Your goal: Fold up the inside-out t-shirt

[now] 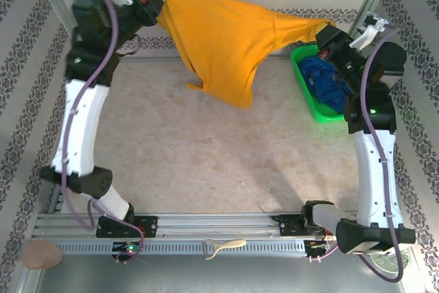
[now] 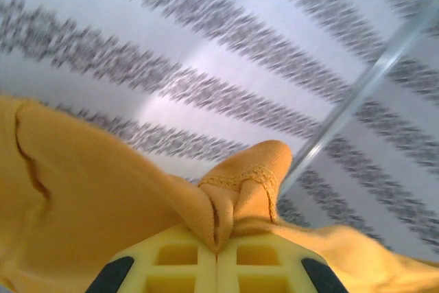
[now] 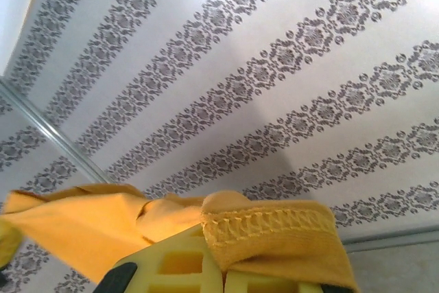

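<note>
Hanging above far edge of table (image 1: 206, 149): inside-out t-shirt (image 1: 226, 39), stretching taut between both pincers, long axis running 10 o'clock to 3 o'clock. Clamping fully closed on stitched edge at 10 o'clock: left gripper (image 2: 217, 241). Pinching hem tight at 3 o'clock: right gripper (image 3: 223, 269). Sagging middle pointing toward 6 o'clock, lying equally near either arm.

The t-shirt (image 1: 226, 39) is showing plain mustard yellow. A deep-blue cloth (image 1: 328, 81) is lying in a bright green bin (image 1: 304, 90) at the mottled beige table's (image 1: 206, 149) right edge. Grey damask stripes are running across the white walls (image 3: 274, 66).
</note>
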Available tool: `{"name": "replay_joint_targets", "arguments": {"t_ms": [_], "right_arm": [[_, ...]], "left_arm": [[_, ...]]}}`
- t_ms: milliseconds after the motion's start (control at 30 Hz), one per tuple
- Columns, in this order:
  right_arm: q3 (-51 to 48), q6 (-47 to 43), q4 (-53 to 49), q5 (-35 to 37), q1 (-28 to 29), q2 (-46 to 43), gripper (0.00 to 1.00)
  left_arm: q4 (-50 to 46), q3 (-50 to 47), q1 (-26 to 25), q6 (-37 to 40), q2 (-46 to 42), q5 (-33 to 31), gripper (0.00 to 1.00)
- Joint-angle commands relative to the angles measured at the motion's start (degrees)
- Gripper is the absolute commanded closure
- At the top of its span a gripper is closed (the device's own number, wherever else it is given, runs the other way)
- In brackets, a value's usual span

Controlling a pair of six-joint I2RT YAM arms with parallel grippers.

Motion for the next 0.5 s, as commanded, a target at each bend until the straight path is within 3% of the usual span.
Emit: {"name": "replay_joint_targets", "arguments": {"t_ms": [0, 267, 467], "right_arm": [[-0.3, 2.0, 0.8, -1.3, -0.6, -2.1, 1.0], [0.2, -0.1, -1.9, -1.3, -1.2, -7.1, 1.0], [4.7, -0.7, -2.1, -1.8, -1.3, -1.3, 1.0]], "left_arm": [[-10.1, -2.3, -0.1, 3.5, 0.4, 0.5, 1.0], [-2.2, -19.8, -0.1, -1.9, -14.1, 0.8, 1.0], [2.1, -33.4, -0.1, -3.6, -19.9, -1.6, 1.0]]}}
